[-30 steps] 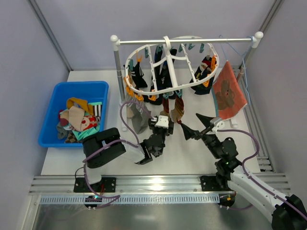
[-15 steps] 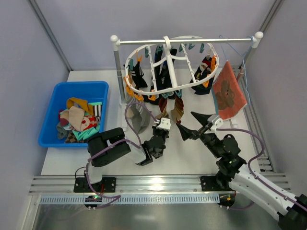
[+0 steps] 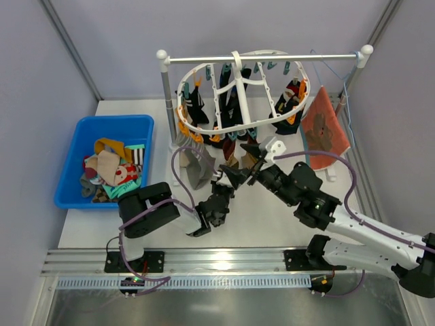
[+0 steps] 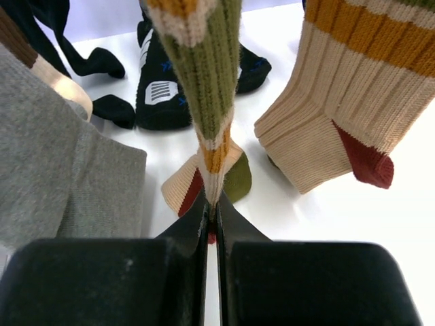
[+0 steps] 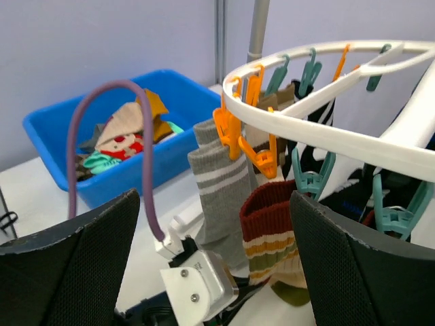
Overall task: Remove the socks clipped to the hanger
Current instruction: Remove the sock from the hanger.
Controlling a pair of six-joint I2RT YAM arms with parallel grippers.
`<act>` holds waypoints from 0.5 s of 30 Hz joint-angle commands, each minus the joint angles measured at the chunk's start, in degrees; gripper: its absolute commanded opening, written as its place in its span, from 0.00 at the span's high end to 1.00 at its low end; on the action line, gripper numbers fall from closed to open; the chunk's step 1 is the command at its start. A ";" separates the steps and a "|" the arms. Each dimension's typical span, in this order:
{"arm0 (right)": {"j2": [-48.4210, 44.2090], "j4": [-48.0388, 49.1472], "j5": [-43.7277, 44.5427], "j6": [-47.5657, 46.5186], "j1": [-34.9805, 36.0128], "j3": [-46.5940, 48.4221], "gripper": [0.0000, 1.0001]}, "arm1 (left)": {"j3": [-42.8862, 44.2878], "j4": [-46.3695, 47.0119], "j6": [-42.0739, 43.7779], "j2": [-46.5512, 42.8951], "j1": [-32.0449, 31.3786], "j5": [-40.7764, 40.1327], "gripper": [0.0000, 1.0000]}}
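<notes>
A flat white table [image 3: 88,227] carries the scene. A rectangular blue plastic bin [image 3: 112,121] sits on its left side, close to the edge. Toward the back, a white-and-grey metal rail stand [image 3: 166,102] rises upright from the surface. Ribbed aluminium rails [image 3: 224,261] run along the near edge, just beside the white top.

Legible text, numbers, brand names, signs: none in any view.
Nearest candidate: black sock [image 4: 166,92], left wrist view. It carries a white patch with short grey vertical bars and small blue marks on either side. The patch looks like a logo, but no letters or digits can be made out.
</notes>
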 commanded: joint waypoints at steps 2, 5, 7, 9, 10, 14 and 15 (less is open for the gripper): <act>4.30 -5.00 4.59 0.74 0.31 5.30 0.09 | -1.84 14.64 -1.32 -3.74 -0.13 -0.36 1.00; 7.38 -5.70 8.10 1.09 0.31 8.02 0.09 | -2.19 12.98 -1.41 -4.62 -0.13 -0.27 1.00; 9.14 -5.79 9.25 1.27 0.31 8.82 0.09 | -2.63 12.62 -2.89 -5.06 -0.13 0.07 1.00; 10.19 -5.70 10.83 1.18 0.31 9.79 0.09 | -3.15 12.62 -3.08 -5.41 -0.13 0.25 1.00; 11.42 -5.61 11.45 1.10 0.22 10.05 0.09 | -3.24 12.71 -3.08 -5.59 -0.13 0.17 1.00; 14.23 -4.73 13.91 0.13 0.31 11.81 0.09 | -3.77 13.06 -3.08 -5.85 -0.13 0.25 1.00; 14.76 -4.21 14.61 -0.05 0.31 12.07 0.09 | -3.77 13.14 -3.08 -5.85 -0.13 0.25 1.00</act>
